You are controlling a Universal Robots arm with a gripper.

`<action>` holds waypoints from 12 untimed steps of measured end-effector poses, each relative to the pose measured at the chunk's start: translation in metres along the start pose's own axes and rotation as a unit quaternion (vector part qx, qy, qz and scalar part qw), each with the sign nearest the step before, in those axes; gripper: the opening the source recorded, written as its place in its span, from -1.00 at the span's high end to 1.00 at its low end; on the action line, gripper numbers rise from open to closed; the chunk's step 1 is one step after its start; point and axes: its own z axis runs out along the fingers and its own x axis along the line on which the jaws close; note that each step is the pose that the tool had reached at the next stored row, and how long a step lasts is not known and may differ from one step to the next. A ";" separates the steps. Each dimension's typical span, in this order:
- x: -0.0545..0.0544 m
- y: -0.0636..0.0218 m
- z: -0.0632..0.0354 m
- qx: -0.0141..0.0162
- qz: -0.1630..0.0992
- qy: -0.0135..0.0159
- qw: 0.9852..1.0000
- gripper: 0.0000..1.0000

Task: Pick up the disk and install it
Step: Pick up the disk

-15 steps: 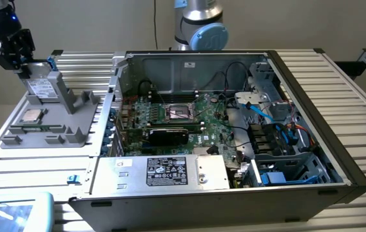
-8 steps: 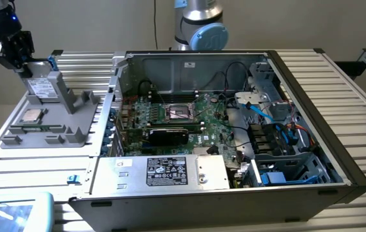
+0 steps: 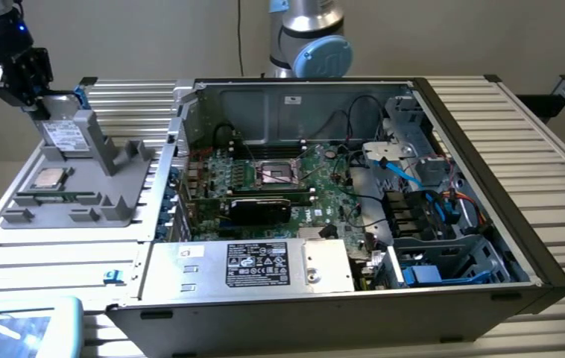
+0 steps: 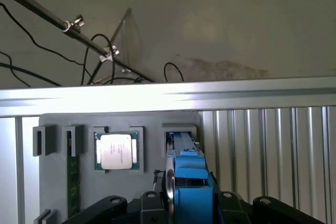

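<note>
Exterior view: the gripper (image 3: 42,104) is lowered at the far corner of the desk (image 3: 521,134), at the exterior view's left, directly on top of the disk (image 3: 64,134). The disk stands upright on edge in a slot of the grey holder (image 3: 113,201). Its white label is turned toward the camera, and a strip of the blue frame can be seen along its upper edge.

Wrist view: the gripper (image 4: 191,205) is closed on the disk (image 4: 191,177). The black fingers (image 4: 157,203) lie against both sides of the blue frame. The lower part of the disk is seated in the holder (image 4: 152,124); no lift is observed.

Other parts on the holder: a processor chip (image 3: 48,177) lies flat in its square pocket, just beside the disk slot. A memory stick (image 3: 59,198) rests on edge in a narrow slot on the far side of the chip from the disk. Both are also recorded in the wrist view, chip (image 4: 116,150) and stick (image 4: 73,182).

The open computer case (image 3: 481,224) lies on the desk beside the holder, toward the exterior view's right. The motherboard (image 3: 293,186) is exposed, and a silver box with a black label (image 3: 262,265) sits at the near end. The drive bay with blue cables (image 3: 431,209) is on the side of the case away from the holder, well apart from the disk.
</note>
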 end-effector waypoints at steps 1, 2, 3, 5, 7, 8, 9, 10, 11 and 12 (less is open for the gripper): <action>0.000 0.0000 0.0000 0.000 0.000 0.000 1.000 0.25; 0.001 0.0001 0.0000 0.000 0.000 0.000 1.000 0.25; 0.001 0.0000 0.0000 0.000 0.000 -0.001 1.000 0.25; 0.002 0.0000 0.0000 0.000 0.000 -0.002 1.000 0.25; 0.002 0.0000 0.0000 0.000 0.000 -0.003 1.000 0.25; 0.002 0.0000 0.0000 0.000 0.000 -0.004 1.000 0.25; 0.003 0.0000 0.0001 0.000 0.000 -0.004 1.000 0.25; 0.003 -0.0001 0.0001 0.000 0.000 -0.005 1.000 0.25; 0.004 -0.0001 0.0001 0.000 0.000 -0.006 1.000 0.25; 0.005 -0.0001 0.0001 0.000 0.000 -0.007 1.000 0.25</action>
